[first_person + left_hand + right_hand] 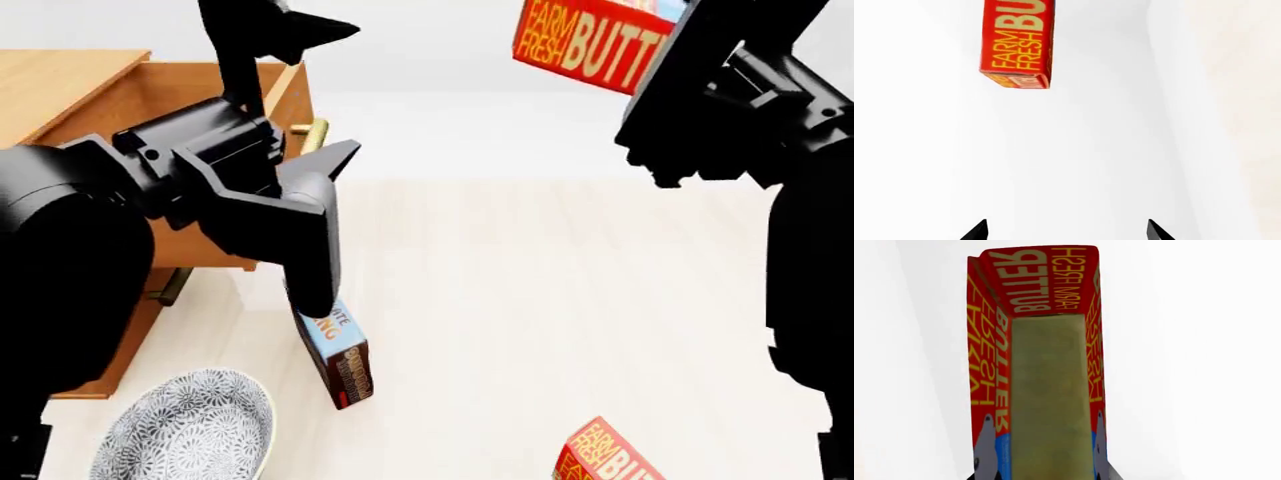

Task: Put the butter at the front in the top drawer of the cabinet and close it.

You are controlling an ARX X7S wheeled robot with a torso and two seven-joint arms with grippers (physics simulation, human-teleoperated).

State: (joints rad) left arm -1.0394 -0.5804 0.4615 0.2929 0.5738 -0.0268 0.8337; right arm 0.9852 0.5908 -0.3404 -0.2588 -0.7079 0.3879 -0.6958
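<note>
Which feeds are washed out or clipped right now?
Left wrist view: background nearly pure white, no shadows; butter carton sharp but cut off at the frame edge. Right wrist view: held butter carton fills the frame, lettering mirrored, background blown white. Head view: evenly lit, black arms hide much; second butter carton clipped at the bottom.

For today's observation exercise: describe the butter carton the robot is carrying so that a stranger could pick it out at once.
Start from the wooden cabinet at the head view's left, then look across to the far right, where the right tool holds a red butter carton raised in the air. The other butter carton lies on the table at the bottom edge, and the chocolate pudding box is blue-topped.
</note>
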